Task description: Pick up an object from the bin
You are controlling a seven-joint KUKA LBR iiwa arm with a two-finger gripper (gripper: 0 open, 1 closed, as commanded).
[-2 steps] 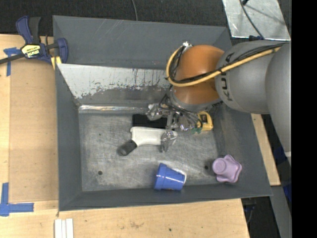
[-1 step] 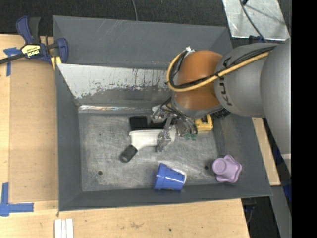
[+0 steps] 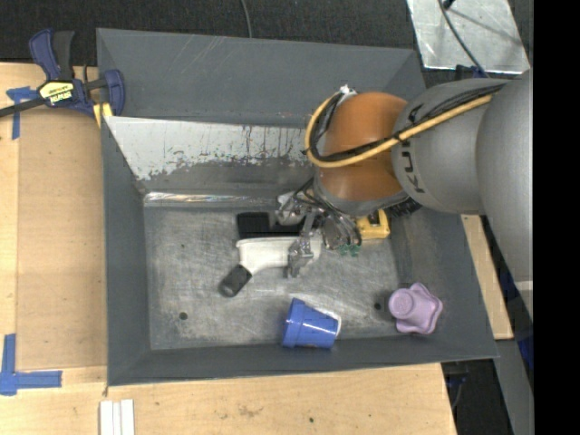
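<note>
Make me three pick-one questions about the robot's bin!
1. Where is the tool?
A. by the white block in the middle of the bin
B. at the left wall
C. outside the bin

2. What colour is the knobby thing at the view's lower right?
A. red
B. purple
C. green

3. How is the blue cup?
A. upright
B. upside down
C. lying on its side

Answers: 1 A, it hangs right beside the block's right end. 2 B, its rounded lobes are plainly purple. 3 C, its side rests on the bin floor.
</note>
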